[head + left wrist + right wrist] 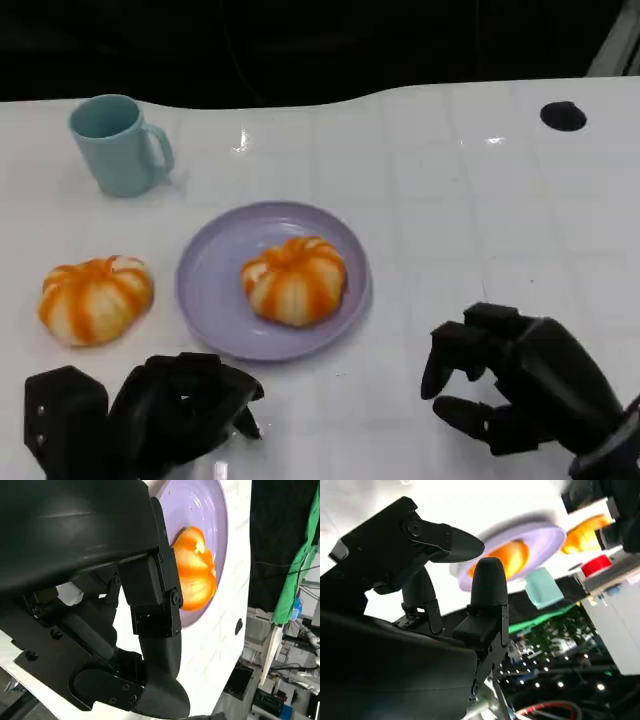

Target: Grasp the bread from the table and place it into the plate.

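Observation:
One orange-and-white striped bread (295, 280) lies in the middle of the lilac plate (210, 290); the left wrist view shows the same bread (197, 575) on the plate (200, 505), beyond my fingers. A second bread of the same kind (95, 298) sits on the table left of the plate. My left hand (170, 410) is low at the near edge, just below that second bread, its fingers curled in around nothing. My right hand (520, 385) hovers right of the plate, fingers bent but apart, empty. In the right wrist view the plate (545, 537) holds its bread (512, 555).
A teal mug (120, 145) stands at the back left, behind the second bread. A small black round mark (563, 116) is on the white table at the back right. The table's far edge borders darkness.

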You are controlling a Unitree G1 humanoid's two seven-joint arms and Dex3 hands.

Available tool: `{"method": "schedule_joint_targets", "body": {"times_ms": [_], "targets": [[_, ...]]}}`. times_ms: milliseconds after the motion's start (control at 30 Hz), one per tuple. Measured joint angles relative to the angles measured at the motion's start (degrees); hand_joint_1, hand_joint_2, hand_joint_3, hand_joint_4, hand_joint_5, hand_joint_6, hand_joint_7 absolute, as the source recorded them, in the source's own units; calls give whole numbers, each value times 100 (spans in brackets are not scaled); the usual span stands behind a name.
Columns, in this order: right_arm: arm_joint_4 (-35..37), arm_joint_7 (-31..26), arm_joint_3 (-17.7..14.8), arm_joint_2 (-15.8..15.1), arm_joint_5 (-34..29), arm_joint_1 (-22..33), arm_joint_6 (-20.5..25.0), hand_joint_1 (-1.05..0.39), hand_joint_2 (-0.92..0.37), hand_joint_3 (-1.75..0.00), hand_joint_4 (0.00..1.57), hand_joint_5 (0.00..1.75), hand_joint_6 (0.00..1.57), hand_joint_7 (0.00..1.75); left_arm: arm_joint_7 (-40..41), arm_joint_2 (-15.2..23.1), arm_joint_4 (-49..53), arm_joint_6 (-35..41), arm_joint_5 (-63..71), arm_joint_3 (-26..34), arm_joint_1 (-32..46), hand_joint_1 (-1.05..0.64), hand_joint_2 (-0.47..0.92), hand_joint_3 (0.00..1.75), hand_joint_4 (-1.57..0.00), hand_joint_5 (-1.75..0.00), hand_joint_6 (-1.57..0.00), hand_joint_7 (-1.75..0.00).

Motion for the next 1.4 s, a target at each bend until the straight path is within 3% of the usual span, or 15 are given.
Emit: {"method": "schedule_joint_targets", "body": {"times_ms": [333, 833, 1400], "targets": [[-272, 516, -236, 150, 681, 593, 156, -27, -45, -96, 57, 175, 54, 151, 0, 6, 0, 1, 1, 2, -1, -104, 54, 41, -91, -147, -157, -28], [126, 722, -398, 355, 1060, 599, -42, -30, -42, -104, 57, 175, 55, 153, 0, 53, 7, -8, 7, 5, 0, -105, 56, 37, -89, -150, -157, -28], [462, 768, -484, 429, 1063, 469, -349, -32, -41, -107, 57, 175, 55, 154, -1, 59, 24, -9, 5, 11, -2, -105, 57, 35, -89, -151, -156, -28]]}}
